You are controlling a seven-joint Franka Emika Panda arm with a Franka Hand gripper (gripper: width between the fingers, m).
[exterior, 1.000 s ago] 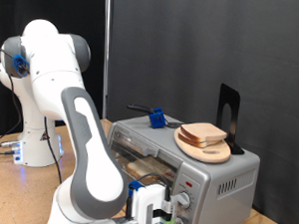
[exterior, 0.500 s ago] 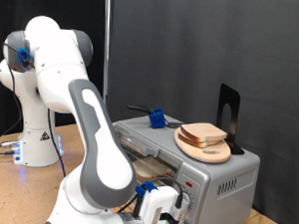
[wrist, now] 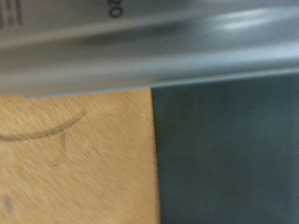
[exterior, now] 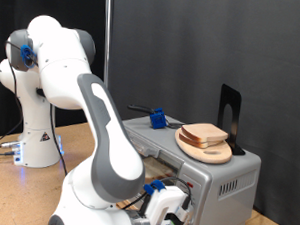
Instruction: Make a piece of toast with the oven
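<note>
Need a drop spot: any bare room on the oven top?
Bare strip on the oven top between the blue clip and the plate holding the two slices of toast. The exterior view's right end is crowded: plate plus black stand. The tool blocks the front.

Even indoor light falls from above — the white arm shines bright against the black curtain behind it, which swallows all detail. The oven top shows soft grey sheen beside the arm, shadows faint. The wrist view is badly blurred — a smeared pale band out of focus.
</note>
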